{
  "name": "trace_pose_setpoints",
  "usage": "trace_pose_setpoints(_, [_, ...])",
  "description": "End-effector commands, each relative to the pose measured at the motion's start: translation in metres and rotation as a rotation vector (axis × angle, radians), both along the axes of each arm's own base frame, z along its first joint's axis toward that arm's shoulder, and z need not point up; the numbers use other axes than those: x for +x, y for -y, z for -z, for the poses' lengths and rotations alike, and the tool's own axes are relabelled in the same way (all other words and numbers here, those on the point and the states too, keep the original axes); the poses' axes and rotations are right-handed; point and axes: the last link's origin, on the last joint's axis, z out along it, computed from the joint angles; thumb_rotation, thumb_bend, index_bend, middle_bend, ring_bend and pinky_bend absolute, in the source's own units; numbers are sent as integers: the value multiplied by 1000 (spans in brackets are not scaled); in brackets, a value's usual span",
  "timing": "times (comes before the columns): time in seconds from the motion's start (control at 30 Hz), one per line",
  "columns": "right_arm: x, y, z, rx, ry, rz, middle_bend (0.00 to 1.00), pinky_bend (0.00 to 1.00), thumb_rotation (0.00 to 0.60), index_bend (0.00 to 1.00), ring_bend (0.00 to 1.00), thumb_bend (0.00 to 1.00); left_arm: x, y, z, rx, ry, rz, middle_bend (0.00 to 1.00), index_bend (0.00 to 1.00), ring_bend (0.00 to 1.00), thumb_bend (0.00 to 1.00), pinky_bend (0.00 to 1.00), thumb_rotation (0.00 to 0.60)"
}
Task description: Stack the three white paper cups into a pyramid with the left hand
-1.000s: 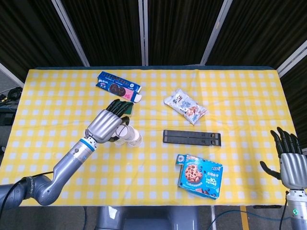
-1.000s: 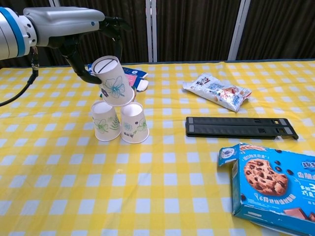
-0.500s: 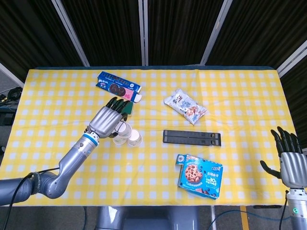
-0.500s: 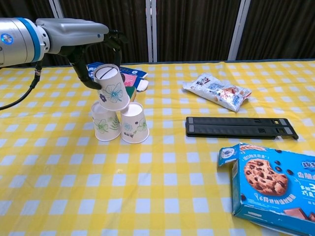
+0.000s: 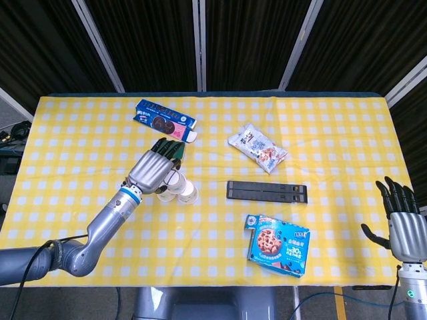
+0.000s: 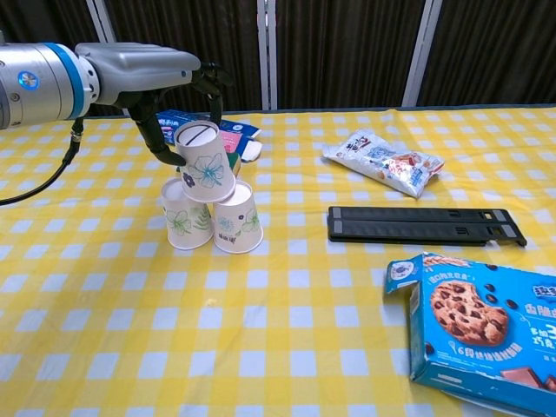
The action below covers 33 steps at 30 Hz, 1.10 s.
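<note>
Two white paper cups with flower prints stand upside down side by side, the left one touching the right one. A third cup sits tilted on top of them, bottom up. My left hand arches over it and grips it, thumb on its left side and fingers behind it. In the head view my left hand covers only part of the stack; all three cups show. My right hand hovers off the table's right front corner with fingers spread, holding nothing.
A blue biscuit box and a small green object lie just behind the cups. A snack bag, a long black strip and a blue cookie box lie to the right on the yellow checked cloth.
My left hand has lowered the third cup from above the pair down onto their tops and shifted it slightly right. The right hand has not moved.
</note>
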Motion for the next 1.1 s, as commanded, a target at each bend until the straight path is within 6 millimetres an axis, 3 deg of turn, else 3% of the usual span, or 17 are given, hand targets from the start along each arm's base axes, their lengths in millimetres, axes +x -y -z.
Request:
trace_pose_setpoints(0.03, [0,0,0,1,3,-2,0,0,600,49,0,102,0,0,1,5,2,0,0,332,0,225,0,600])
trace_pose_setpoints(0.27, [0,0,0,2,4,-1,0,0,600,49,0,102,-1,2,1,-10,9,-8,0,249,0,180,0,600])
trace_pose_setpoints(0.4, [0,0,0,0,3,-2,0,0,600,49,0,102,0,4,-3,-9,36,-12,0,138,0,144,0,600])
trace_pose_setpoints(0.6, [0,-1,0,0,0,-4,0,0,600,48,0,103,-3,9,-16,25,103,-9,0,78,0,135,0,600])
trace_pose_setpoints(0.8, [0,-1,2,4,-9,-4,0,0,600,47,0,103,-33,37,-45,167,174,34,0,11,0,131,0,600])
trace_pose_setpoints(0.93, [1,0,5,12,-22,-5,0,0,600,32,0,102,-71,62,-58,274,160,9,0,0,0,126,0,600])
trace_pose_setpoints(1.03, [2,-1,9,19,-39,-12,0,0,600,8,0,102,-107,88,-58,336,143,-28,0,0,0,122,0,600])
trace_pose_setpoints(1.1, [3,-1,11,24,-47,-15,0,0,600,0,0,102,-121,98,-57,348,136,-50,0,0,0,122,0,600])
